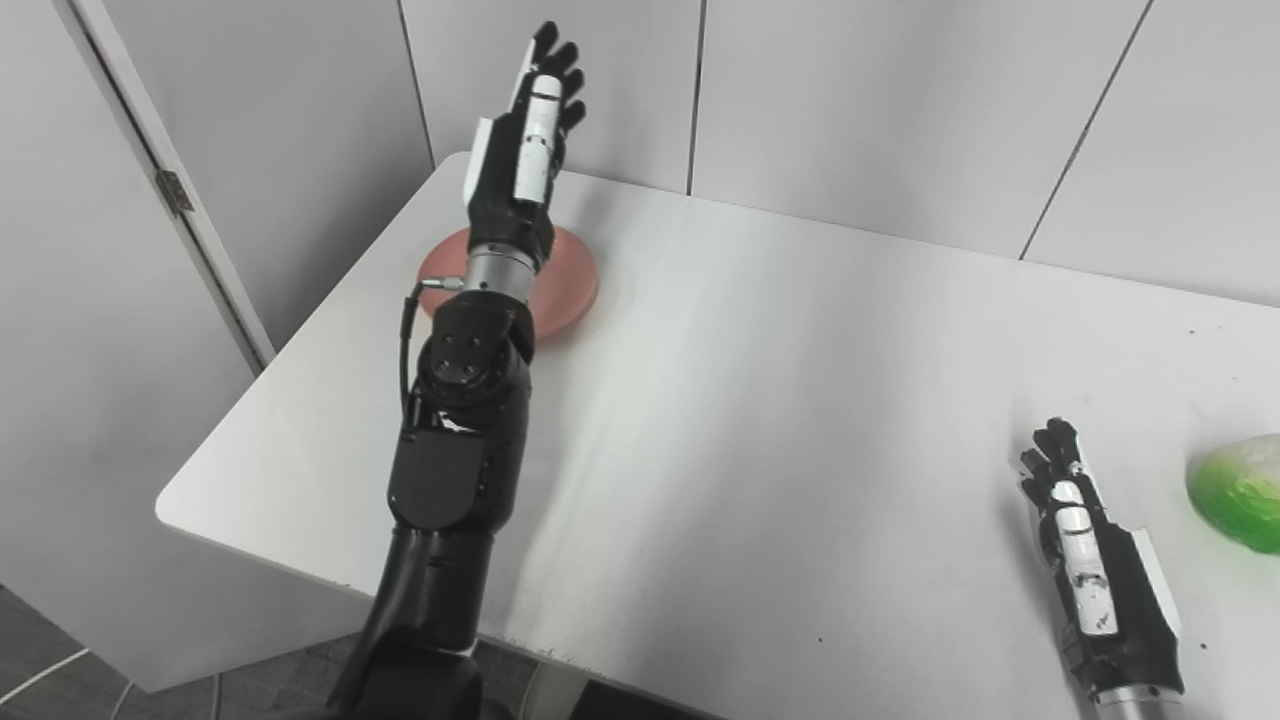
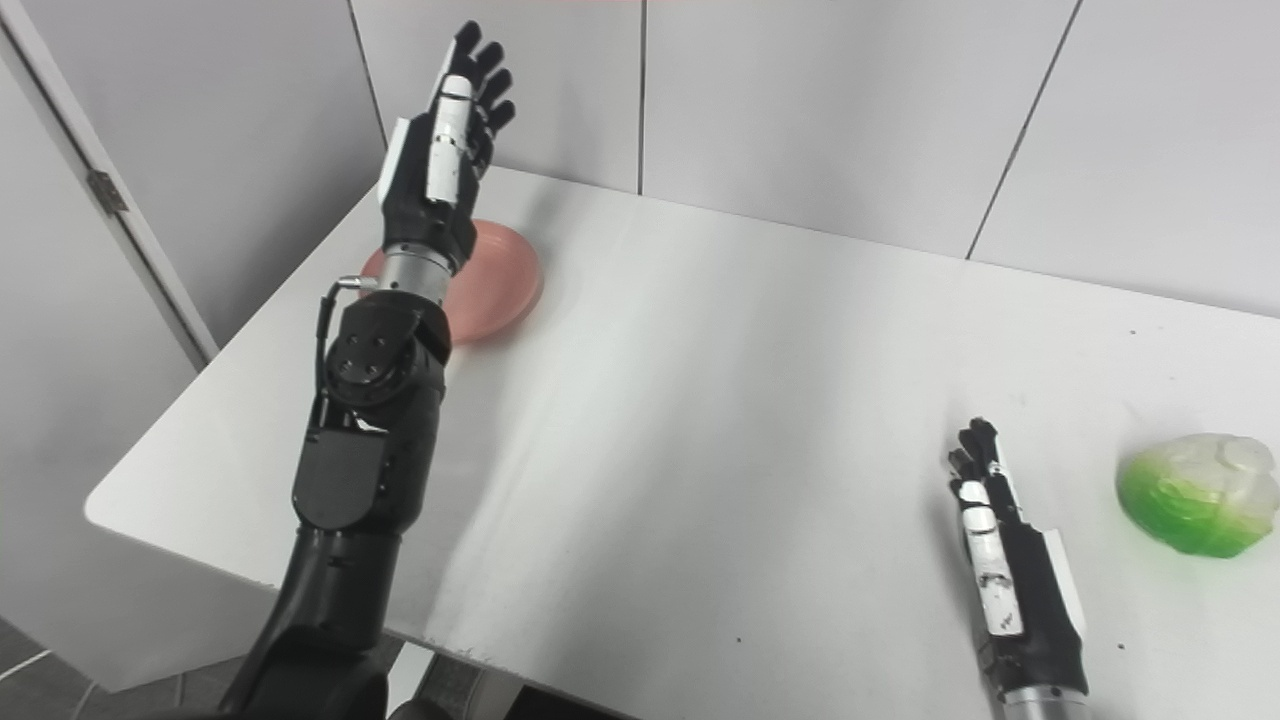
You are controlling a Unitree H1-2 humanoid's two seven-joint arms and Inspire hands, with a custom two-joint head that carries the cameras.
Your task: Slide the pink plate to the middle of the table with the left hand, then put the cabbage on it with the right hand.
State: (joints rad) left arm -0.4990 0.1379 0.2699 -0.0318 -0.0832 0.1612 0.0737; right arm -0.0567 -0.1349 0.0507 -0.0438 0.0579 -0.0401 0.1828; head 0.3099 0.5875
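— Where's the left hand [image 1: 530,130]?
— I'm holding it raised, fingers spread and empty, above the pink plate [image 1: 565,280] lying at the counter's [image 1: 750,400] far left corner.
— The right hand [image 2: 1010,560]?
— Lying open on the counter, near the cabbage [image 2: 1195,495], not touching.

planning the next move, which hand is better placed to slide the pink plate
Left. The left hand is raised, open, right over the pink plate at the table's far left corner. The right hand rests far across the table, beside the cabbage, better kept for lifting that later.
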